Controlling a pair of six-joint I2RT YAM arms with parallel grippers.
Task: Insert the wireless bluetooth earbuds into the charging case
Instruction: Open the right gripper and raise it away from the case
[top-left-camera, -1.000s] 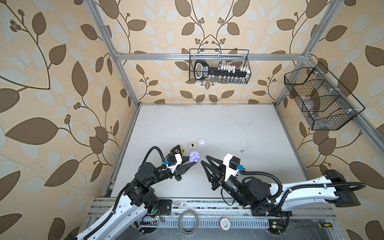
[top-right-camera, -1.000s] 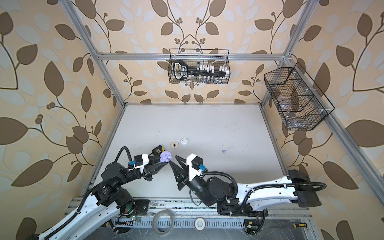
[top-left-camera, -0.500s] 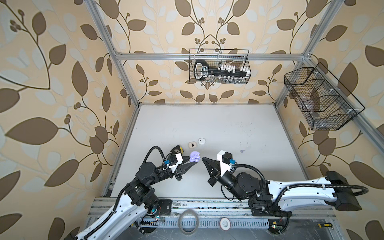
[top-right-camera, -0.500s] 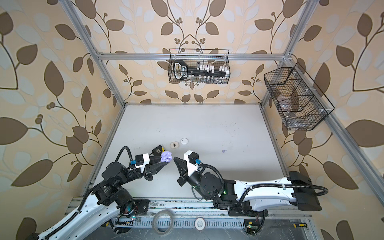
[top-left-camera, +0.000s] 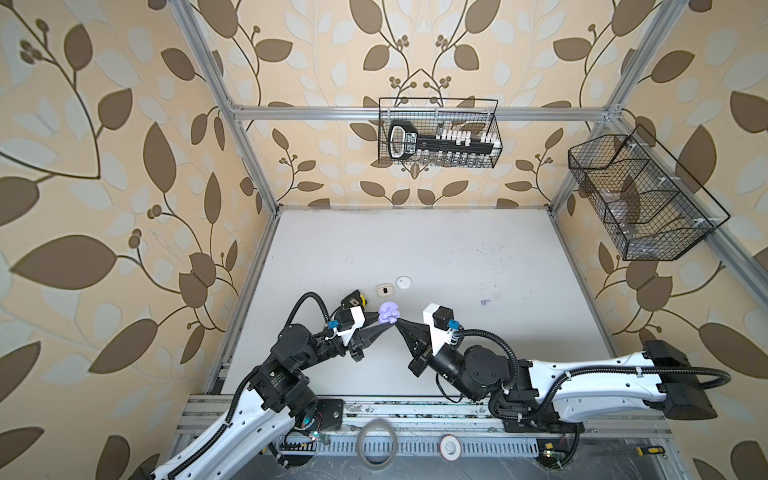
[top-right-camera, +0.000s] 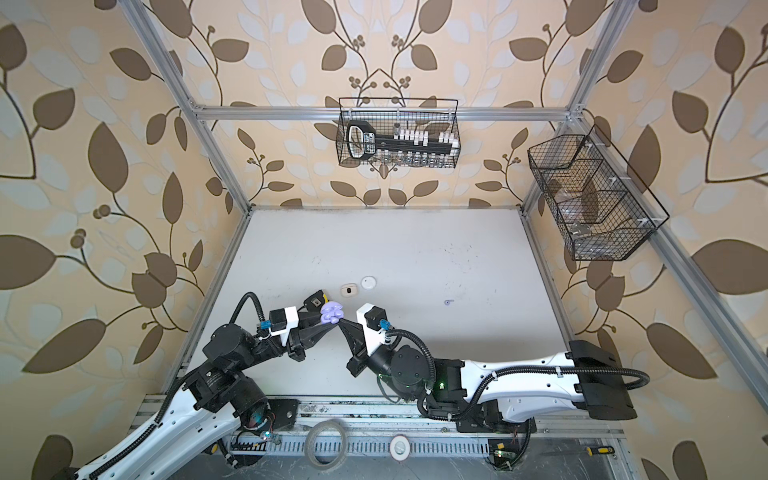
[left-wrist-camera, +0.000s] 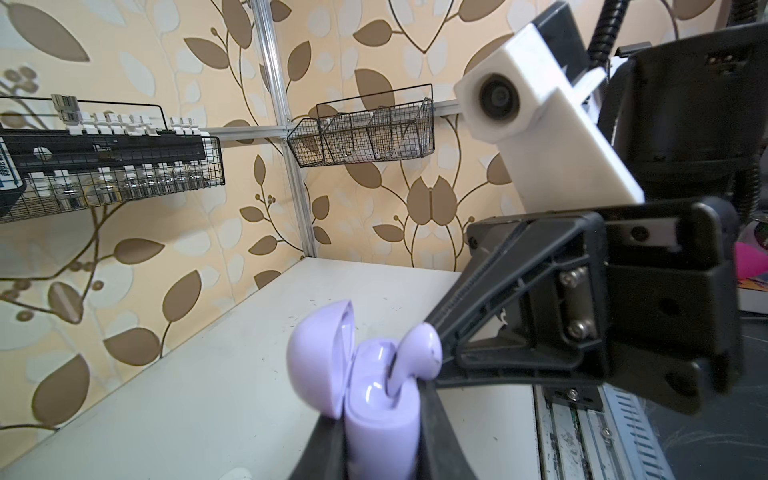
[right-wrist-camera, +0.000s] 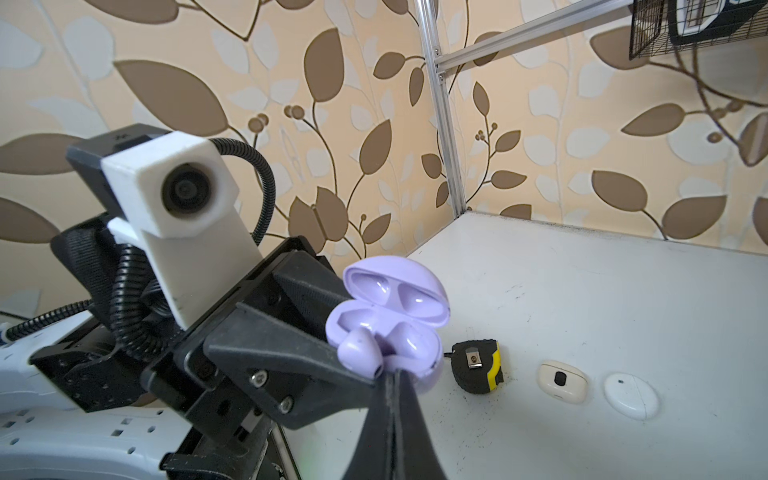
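My left gripper (left-wrist-camera: 380, 415) is shut on the lavender charging case (left-wrist-camera: 382, 424), holding it above the table with its lid open; the case (top-left-camera: 389, 312) (top-right-camera: 331, 312) shows in both top views. One lavender earbud (left-wrist-camera: 415, 351) (right-wrist-camera: 359, 347) stands tilted in the case, stem in a slot and head sticking out. My right gripper (right-wrist-camera: 390, 374) (top-left-camera: 398, 321) is shut with nothing between its fingers, its tips touching that earbud's head. A second lavender earbud (top-left-camera: 485, 302) (top-right-camera: 448, 302) lies on the table further right. I cannot tell whether the neighbouring slot holds anything.
A black and yellow tape measure (right-wrist-camera: 478, 365) (top-left-camera: 352, 298) lies just behind the held case. A cream case (right-wrist-camera: 563, 380) and a round white case (right-wrist-camera: 631, 395) lie beside it. Wire baskets (top-left-camera: 440, 133) (top-left-camera: 640, 199) hang on the back and right walls.
My right gripper has gone from open to shut and swung left, bringing its tips up against the earbud at the case. The left gripper has held the case still.
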